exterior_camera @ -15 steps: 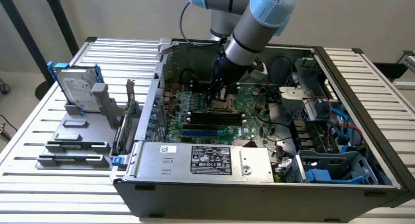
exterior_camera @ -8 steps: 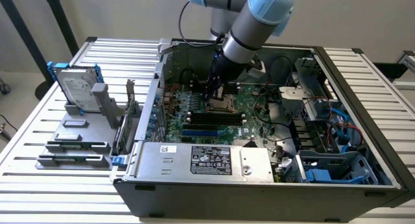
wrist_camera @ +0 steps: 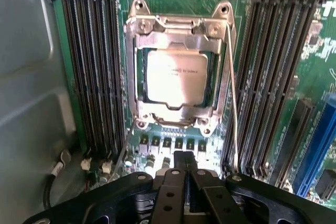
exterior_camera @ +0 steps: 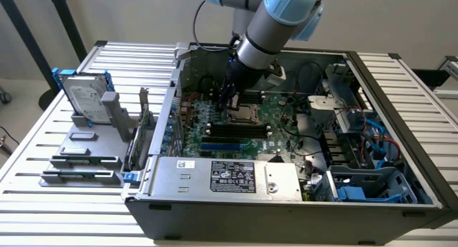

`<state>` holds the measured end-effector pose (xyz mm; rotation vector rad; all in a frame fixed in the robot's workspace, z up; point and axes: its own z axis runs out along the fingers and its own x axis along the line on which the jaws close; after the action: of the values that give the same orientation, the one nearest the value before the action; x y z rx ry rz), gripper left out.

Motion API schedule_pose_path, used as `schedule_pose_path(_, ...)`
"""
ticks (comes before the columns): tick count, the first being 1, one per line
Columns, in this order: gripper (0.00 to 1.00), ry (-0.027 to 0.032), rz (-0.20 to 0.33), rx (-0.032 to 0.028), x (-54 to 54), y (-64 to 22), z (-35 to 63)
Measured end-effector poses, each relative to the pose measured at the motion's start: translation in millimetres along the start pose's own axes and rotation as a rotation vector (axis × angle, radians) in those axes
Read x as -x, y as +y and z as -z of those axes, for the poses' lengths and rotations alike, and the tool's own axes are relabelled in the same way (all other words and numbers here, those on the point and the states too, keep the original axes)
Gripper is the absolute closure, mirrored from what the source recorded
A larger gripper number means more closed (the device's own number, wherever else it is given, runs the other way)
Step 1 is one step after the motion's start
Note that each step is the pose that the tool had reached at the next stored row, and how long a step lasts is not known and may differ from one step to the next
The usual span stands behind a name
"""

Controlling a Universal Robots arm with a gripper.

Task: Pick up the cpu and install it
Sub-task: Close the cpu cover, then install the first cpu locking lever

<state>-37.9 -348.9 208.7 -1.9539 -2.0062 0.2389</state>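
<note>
The cpu (wrist_camera: 175,80) is a small square chip with a shiny silver top, lying flat in the motherboard socket with a metal retaining frame (wrist_camera: 178,24) closed around its edges. A thin wire lever (wrist_camera: 231,103) runs along one side of the frame. My gripper (wrist_camera: 184,160) hovers just off the socket's edge, black fingers pressed together and shut with nothing between them. In the exterior view the gripper (exterior_camera: 230,103) reaches down into the open computer case, right above the socket (exterior_camera: 248,114) on the green board.
Black memory slots (wrist_camera: 94,66) flank the socket on both sides, with a blue slot (wrist_camera: 316,150) beyond. The case walls (exterior_camera: 386,91), power supply (exterior_camera: 229,177) and cables surround the board. Outside the case stand a hard drive with blue bracket (exterior_camera: 85,99) and grey blocks (exterior_camera: 80,162).
</note>
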Motion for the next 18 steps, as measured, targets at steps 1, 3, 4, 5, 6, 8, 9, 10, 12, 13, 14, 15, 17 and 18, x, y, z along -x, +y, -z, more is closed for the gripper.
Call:
schedule_pose_path(1, 0.89, 0.0000, 0.000, -0.0002, 0.0, 0.0, 0.0)
schedule_pose_path(3, 0.89, 0.0005, 0.000, -0.0003, 0.0, 0.0, 0.0)
schedule_pose_path(4, 0.89, 0.0006, 0.000, -0.0002, 0.0, 0.0, 0.0)
schedule_pose_path(5, 0.89, 0.0006, 0.000, -0.0002, 0.0, 0.0, 0.0)
schedule_pose_path(6, 0.89, 0.0005, 0.000, -0.0002, 0.0, 0.0, 0.0)
schedule_pose_path(8, 0.89, 0.0005, 0.000, -0.0003, 0.0, 0.0, 0.0)
schedule_pose_path(9, 0.89, 0.0005, 0.000, -0.0003, 0.0, 0.0, 0.0)
schedule_pose_path(10, 0.89, 0.0005, 0.000, -0.0003, 0.0, 0.0, 0.0)
schedule_pose_path(12, 0.89, 0.0005, 0.000, -0.0003, 0.0, 0.0, 0.0)
schedule_pose_path(13, 0.89, 0.0005, 0.000, -0.0003, 0.0, 0.0, 0.0)
schedule_pose_path(14, 0.89, 0.0005, 0.000, -0.0003, 0.0, 0.0, 0.0)
schedule_pose_path(15, 0.89, 0.0005, 0.000, -0.0003, 0.0, 0.0, 0.0)
schedule_pose_path(17, 0.89, 0.0006, 0.000, -0.0002, 0.0, 0.0, 0.0)
schedule_pose_path(18, 0.89, 0.0007, 0.000, -0.0002, 0.3, -0.3, -0.1)
